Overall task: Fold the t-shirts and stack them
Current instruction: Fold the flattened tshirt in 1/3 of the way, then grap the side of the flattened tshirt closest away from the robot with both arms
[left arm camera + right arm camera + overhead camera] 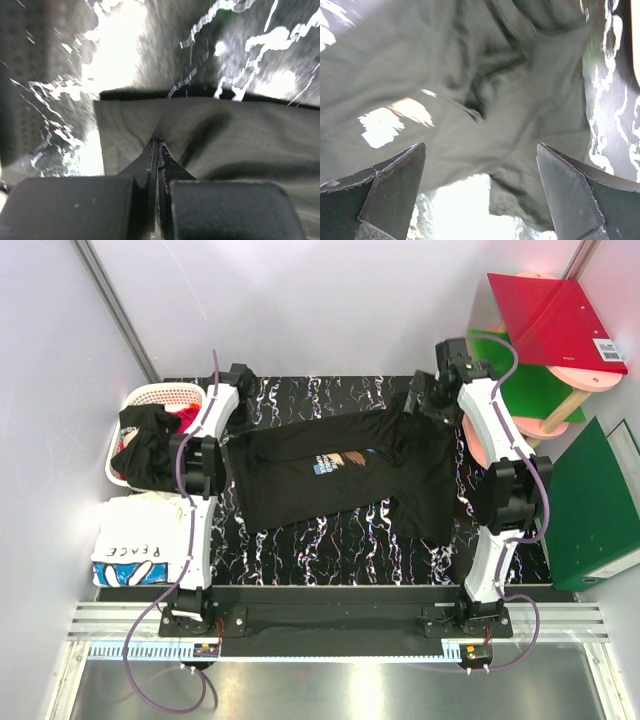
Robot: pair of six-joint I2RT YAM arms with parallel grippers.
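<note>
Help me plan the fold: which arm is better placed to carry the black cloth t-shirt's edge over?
Left, probably: the left hand is shut on the black cloth t-shirt; the right hand hangs open.

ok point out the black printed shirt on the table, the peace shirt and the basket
black printed shirt (285, 485): top view, plain body left of the print
peace shirt (130, 552): top view, lettered front
basket (165, 390): top view, far rim

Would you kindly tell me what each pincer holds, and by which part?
Left pincer: black cloth t-shirt, by its edge near a corner. Right pincer: nothing.
</note>
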